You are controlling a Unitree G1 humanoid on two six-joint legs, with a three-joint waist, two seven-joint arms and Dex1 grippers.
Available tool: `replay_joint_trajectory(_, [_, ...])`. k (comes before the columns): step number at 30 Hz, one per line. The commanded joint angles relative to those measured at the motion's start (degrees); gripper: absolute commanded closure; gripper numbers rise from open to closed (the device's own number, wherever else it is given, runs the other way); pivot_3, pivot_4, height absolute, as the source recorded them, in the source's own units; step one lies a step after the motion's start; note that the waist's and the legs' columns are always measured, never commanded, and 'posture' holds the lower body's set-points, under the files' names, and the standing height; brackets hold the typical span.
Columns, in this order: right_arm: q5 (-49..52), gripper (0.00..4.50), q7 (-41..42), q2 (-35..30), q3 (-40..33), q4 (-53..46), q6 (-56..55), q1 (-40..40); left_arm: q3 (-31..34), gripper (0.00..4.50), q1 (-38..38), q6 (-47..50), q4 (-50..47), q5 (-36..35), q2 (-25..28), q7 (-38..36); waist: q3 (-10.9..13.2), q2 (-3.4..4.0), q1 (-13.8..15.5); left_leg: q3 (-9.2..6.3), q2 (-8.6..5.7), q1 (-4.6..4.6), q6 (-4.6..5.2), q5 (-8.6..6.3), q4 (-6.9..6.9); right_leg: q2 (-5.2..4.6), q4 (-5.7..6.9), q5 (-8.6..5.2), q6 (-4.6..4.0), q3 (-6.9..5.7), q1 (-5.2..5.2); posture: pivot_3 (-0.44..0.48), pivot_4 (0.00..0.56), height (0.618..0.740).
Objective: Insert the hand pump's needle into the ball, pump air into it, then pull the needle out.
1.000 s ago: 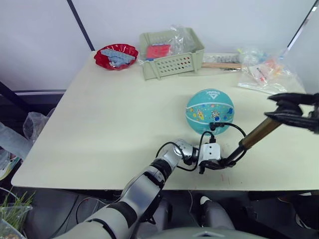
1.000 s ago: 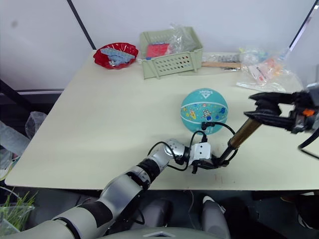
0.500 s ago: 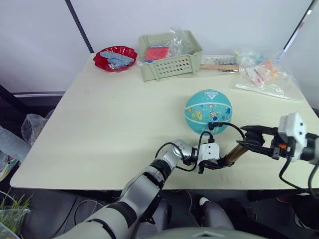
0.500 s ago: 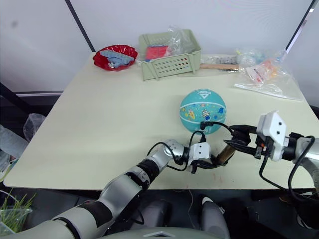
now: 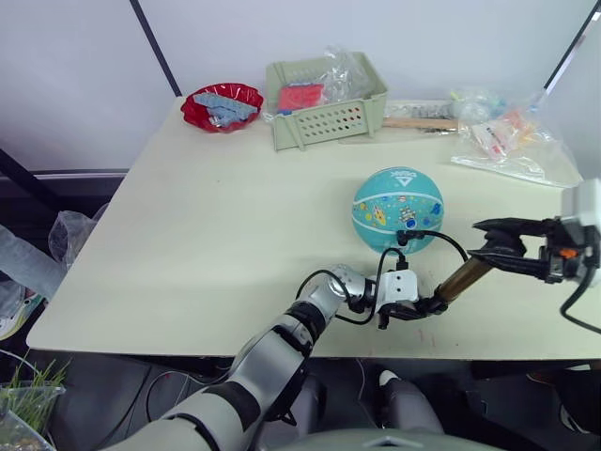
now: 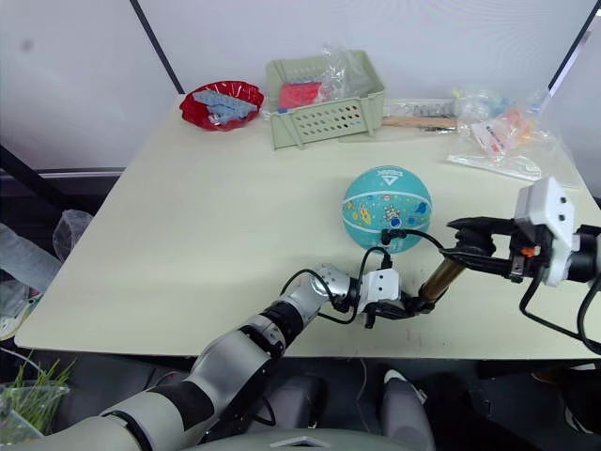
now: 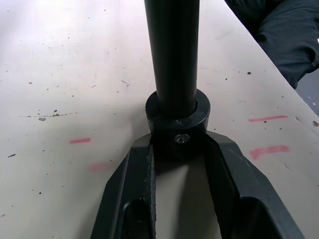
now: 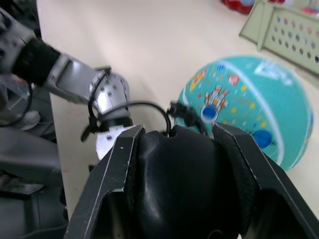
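Head views
Ball: the teal ball (image 5: 397,209) sits on the pale table (image 5: 207,216), right of centre, white triangle logo on top.
Hand pump: the bronze hand pump (image 5: 464,279) slants up from the table's near edge towards the right, just in front of the ball.
Hose and needle: a thin black hose (image 5: 441,240) loops from the pump's low end to the needle (image 5: 401,239), whose black fitting touches the ball's near side.
Left tool: the left tool (image 5: 420,308) is clamped on the pump's lower black cap at the table surface.
Right tool: the right tool (image 5: 500,248) grips the pump's upper black end, raised above the table.
Far edge: a red bowl (image 5: 220,105), a green basket (image 5: 324,99) and plastic bags (image 5: 512,139).

Left wrist view
Left tool: both fingers (image 7: 134,172) press the sides of the pump's black collar, the dark barrel running away over the scuffed table with red marks.

Right wrist view
Right tool: its fingers (image 8: 117,164) close around the pump's black handle end; beyond lie the ball and the hose.
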Motion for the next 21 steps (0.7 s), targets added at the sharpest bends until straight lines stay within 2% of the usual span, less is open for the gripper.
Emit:
replay_joint_trajectory(1, [7.15,2.87,0.0,-3.35,-9.06,-1.39,3.78,-4.96,-1.68,3.52,1.53,1.78,3.74,3.32,1.82,1.53,0.05,0.03,-0.01,-0.02,0.01,0.0,0.0,0.0,0.0,0.01,0.0,0.0,0.0,-0.01,0.0,0.0,0.15,0.74])
replay_joint_trajectory(10, [10.94,2.87,-1.05,-6.49,-11.61,-0.61,9.53,-9.56,-1.8,3.52,1.61,1.72,3.95,3.37,1.73,1.32,0.11,0.05,-0.13,0.02,0.03,0.02,0.0,0.0,0.0,0.0,0.0,0.0,0.0,0.01,0.0,0.0,0.15,0.74])
replay_joint_trajectory(13, [4.89,2.87,-0.32,-3.57,-5.09,-3.72,6.91,-3.35,-2.05,3.52,2.0,1.61,3.79,3.42,1.5,0.84,0.08,0.03,-0.11,0.01,0.04,0.04,0.0,0.0,0.0,0.01,0.0,-0.01,0.0,0.0,0.01,0.0,0.15,0.74])
replay_joint_trajectory(16, [0.18,2.87,-0.78,0.16,0.19,-4.29,3.45,1.53,-2.07,3.52,2.08,1.6,3.7,3.43,1.49,0.68,-0.19,-0.41,-0.23,-0.02,0.08,0.14,-0.01,-0.01,-0.04,0.07,0.0,-0.01,0.0,-0.02,0.1,0.0,0.15,0.74])
replay_joint_trajectory(21, [-6.58,2.87,-0.88,5.81,6.57,-1.19,-4.44,4.28,-1.95,3.52,2.14,1.74,3.59,3.22,1.83,-0.3,-0.34,-0.58,-0.44,0.03,0.07,0.25,-0.01,0.0,-0.03,0.07,0.0,-0.11,0.18,0.03,0.17,0.0,0.15,0.74])
